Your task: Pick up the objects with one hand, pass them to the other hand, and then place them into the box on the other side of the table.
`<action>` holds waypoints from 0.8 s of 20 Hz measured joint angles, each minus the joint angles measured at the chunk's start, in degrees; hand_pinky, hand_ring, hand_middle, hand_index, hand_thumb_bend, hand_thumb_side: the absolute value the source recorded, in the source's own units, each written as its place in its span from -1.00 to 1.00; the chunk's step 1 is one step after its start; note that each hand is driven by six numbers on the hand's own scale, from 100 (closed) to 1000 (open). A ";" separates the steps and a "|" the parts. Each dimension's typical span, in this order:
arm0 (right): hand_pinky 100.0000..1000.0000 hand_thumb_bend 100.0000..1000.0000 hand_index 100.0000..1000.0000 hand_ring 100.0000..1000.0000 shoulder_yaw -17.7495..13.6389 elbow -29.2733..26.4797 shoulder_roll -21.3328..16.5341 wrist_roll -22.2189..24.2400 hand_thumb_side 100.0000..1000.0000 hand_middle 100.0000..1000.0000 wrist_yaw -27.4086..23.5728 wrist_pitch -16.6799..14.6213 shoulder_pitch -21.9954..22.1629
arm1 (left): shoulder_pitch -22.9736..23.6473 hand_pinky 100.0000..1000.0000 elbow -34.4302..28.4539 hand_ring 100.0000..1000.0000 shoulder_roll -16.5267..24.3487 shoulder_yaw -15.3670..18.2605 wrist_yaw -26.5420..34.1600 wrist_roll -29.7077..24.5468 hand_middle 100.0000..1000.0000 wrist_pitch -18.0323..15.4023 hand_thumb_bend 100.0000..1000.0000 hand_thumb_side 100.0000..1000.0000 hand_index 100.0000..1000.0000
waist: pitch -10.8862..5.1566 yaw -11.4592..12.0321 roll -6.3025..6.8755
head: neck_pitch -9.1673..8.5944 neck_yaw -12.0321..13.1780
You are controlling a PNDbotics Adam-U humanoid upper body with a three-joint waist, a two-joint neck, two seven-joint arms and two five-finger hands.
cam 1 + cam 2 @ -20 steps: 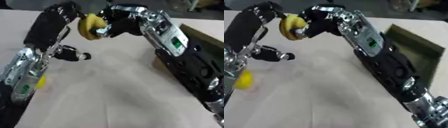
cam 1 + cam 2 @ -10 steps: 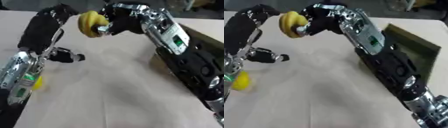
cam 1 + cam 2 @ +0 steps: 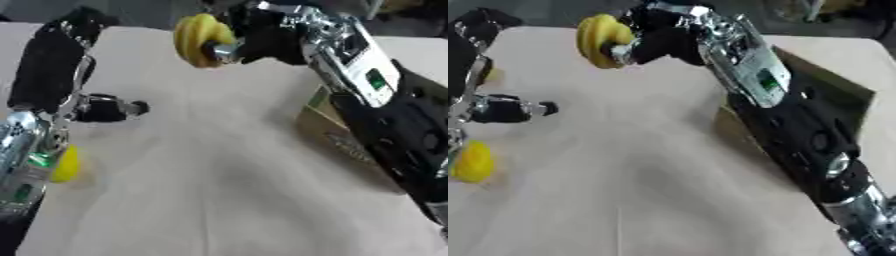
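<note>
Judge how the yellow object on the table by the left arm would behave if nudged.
The yellow object looks rounded, so it would probably roll or slide. It seems small, likely light. Its stiffness cannot be told.

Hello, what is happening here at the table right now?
The right robot hand holds a yellow object up above the far side of the table. The left arm is drawn back at the left, its hand unclear. Another yellow object lies by the left edge; the box stands at the right.
</note>
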 measured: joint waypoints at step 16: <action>0.53 -0.59 0.04 0.32 -10.90 1.34 -17.65 -11.82 -1.00 0.00 -0.05 -7.13 21.04 | 7.56 0.43 -7.15 0.28 13.58 8.02 13.30 5.86 0.30 4.62 0.70 -0.56 0.54 | 0.07 -0.11 0.00 | 0.00 -3.97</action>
